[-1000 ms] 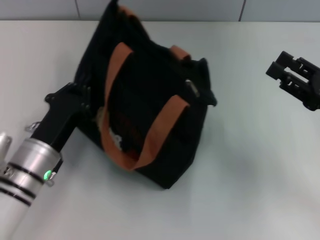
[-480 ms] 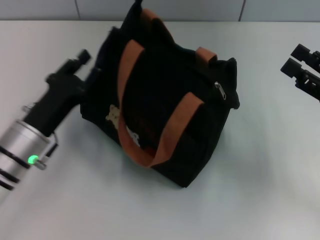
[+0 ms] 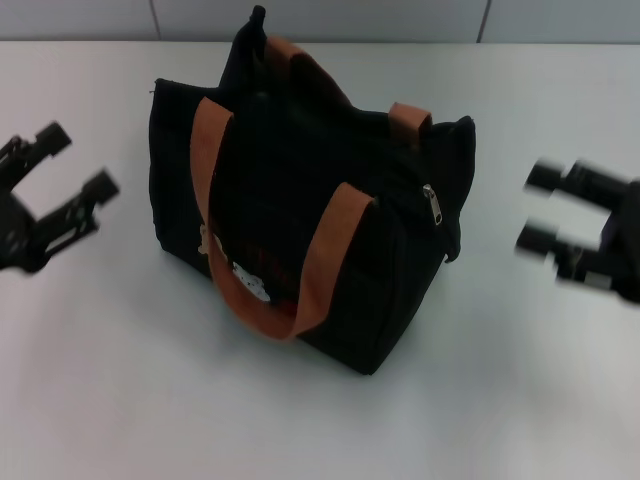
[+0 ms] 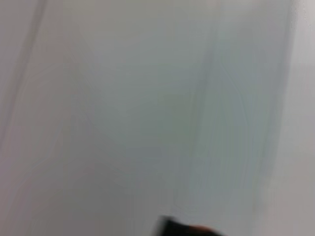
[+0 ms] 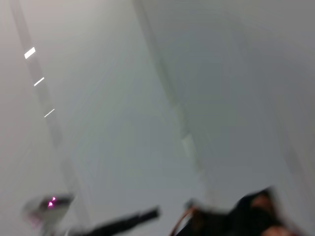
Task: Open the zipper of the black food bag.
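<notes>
The black food bag (image 3: 290, 200) stands upright in the middle of the table, with two orange-brown handles and small patches on its front. Its zipper runs along the top edge, and the silver pull tab (image 3: 433, 206) hangs at the bag's right end. My left gripper (image 3: 75, 165) is open, off to the bag's left and clear of it. To the right of the bag my right gripper (image 3: 535, 208) is open too, its fingers pointing toward the pull-tab end with a gap between. A dark part of the bag (image 5: 251, 214) shows in the right wrist view.
A white table (image 3: 480, 390) carries the bag. A tiled wall (image 3: 320, 18) runs along the far edge. The left wrist view shows mostly pale surface (image 4: 147, 108).
My left gripper has let go of the bag's left side and pulled back to the left. The bag has settled more upright. My right gripper has moved in toward the bag's right end.
</notes>
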Motion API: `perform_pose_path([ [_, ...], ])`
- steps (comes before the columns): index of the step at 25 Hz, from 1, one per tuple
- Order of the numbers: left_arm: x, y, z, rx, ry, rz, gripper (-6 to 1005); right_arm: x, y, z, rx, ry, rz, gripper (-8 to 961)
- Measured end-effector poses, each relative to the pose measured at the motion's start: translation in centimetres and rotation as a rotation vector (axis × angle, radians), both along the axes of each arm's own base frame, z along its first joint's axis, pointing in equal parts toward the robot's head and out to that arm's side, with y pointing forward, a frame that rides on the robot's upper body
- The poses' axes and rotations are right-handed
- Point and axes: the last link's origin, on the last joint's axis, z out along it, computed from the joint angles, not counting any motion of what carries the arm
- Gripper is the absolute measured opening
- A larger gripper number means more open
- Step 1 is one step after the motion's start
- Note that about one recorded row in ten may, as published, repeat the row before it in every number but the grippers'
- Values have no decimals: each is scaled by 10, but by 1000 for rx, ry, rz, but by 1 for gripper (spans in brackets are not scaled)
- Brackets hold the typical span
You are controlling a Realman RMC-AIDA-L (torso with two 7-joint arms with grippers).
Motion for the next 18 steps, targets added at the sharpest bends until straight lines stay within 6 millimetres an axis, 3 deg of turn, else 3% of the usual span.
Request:
perform_pose_path([
  [6, -1, -28, 14, -192, 106, -155, 860, -18, -14, -19, -211, -124, 228, 765],
  [13, 4, -26, -4, -327, 154, -199, 860, -36, -12, -36, -262, -127, 321, 765],
  [18, 6, -24, -6, -356, 148, -203, 859, -40, -9, -38, -262, -121, 332, 765],
])
